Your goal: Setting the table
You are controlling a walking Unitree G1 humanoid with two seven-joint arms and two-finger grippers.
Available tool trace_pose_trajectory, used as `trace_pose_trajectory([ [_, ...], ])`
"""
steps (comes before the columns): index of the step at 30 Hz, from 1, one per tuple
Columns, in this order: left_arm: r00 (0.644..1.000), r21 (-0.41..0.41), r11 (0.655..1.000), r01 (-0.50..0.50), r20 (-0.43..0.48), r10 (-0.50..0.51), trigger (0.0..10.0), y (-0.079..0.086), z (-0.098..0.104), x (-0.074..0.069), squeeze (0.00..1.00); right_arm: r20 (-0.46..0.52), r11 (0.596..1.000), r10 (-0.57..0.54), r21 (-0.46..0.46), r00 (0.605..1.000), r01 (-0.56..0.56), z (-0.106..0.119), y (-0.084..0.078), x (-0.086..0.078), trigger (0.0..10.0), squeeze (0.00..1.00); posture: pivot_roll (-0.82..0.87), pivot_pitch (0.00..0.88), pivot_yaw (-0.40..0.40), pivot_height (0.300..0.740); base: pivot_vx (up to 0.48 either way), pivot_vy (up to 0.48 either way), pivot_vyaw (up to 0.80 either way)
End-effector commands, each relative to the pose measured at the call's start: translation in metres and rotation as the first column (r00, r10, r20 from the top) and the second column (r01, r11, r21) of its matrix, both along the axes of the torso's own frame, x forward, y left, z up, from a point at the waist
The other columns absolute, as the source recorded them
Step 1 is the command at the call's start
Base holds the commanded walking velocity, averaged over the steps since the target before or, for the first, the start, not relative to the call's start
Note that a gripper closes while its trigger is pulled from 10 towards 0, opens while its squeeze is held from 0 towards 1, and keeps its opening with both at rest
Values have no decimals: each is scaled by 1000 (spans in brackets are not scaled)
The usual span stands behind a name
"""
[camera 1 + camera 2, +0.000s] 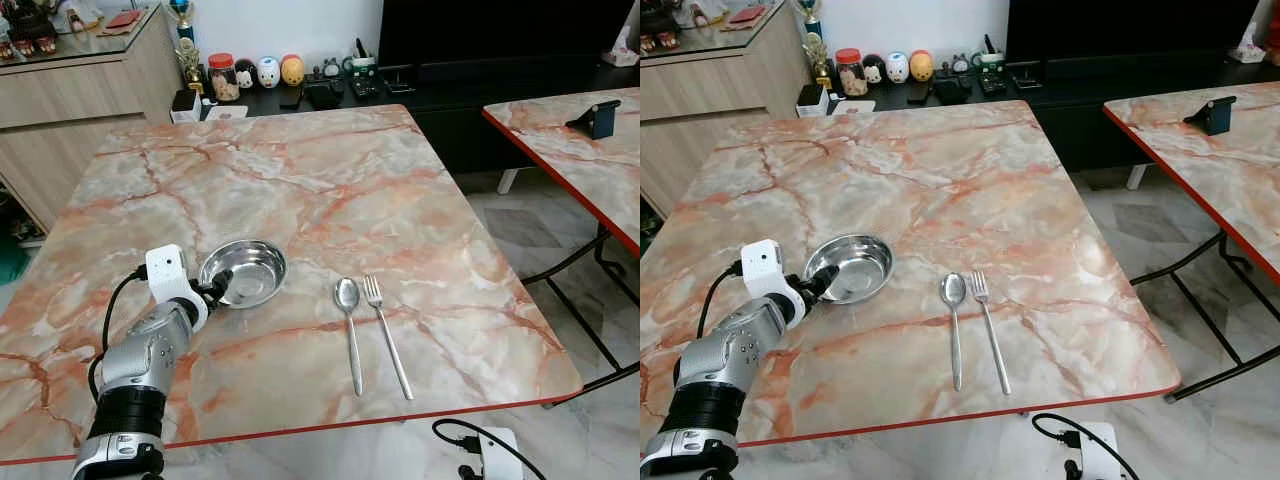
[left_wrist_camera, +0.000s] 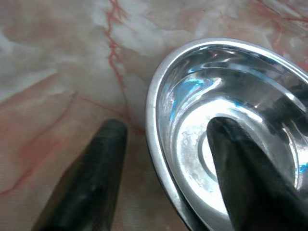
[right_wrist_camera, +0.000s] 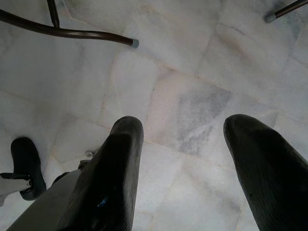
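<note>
Left wrist view shows the left gripper [image 2: 166,144] straddling the near rim of the steel bowl [image 2: 231,120] — one finger inside the basin, the other outside on the marble table [image 1: 350,170] — with a visible gap, so not yet clamped. In the left eye view the bowl sits lower left of centre, with the spoon [image 1: 350,325] and fork [image 1: 385,330] lying parallel just right of it, handles toward the near edge. The right gripper [image 3: 185,144] hangs spread over the floor, so the left arm is nearer.
</note>
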State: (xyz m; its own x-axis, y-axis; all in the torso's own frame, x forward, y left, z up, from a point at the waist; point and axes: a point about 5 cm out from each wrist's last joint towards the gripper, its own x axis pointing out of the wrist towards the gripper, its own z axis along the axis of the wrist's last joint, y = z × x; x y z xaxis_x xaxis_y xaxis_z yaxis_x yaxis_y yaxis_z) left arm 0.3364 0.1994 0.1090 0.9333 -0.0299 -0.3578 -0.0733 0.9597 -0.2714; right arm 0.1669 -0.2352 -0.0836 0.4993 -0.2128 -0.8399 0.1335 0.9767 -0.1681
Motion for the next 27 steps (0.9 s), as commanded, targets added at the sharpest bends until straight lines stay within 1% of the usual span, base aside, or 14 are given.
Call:
trace_pose_trajectory([
  [1, 1000, 12, 1000, 9, -1, -9, 0, -1, 4, 3, 0, -10, 1000, 0, 11, 1000, 0, -1, 2, -2, 10000, 0, -39, 0, 49, 740, 0, 0, 0],
  [11, 1000, 17, 1000, 14, -11, -13, 0, -1, 2, 2, 0, -12, 1000, 1, 14, 1000, -1, -1, 2, -1, 10000, 0, -39, 0, 49, 740, 0, 0, 0],
  [27, 1000, 11, 1000, -5, -3, 5, 0, 0, 3, 0, 0, -13, 1000, 3, 14, 1000, -3, -1, 2, -1, 10000, 0, -30, 0, 39, 740, 0, 0, 0],
])
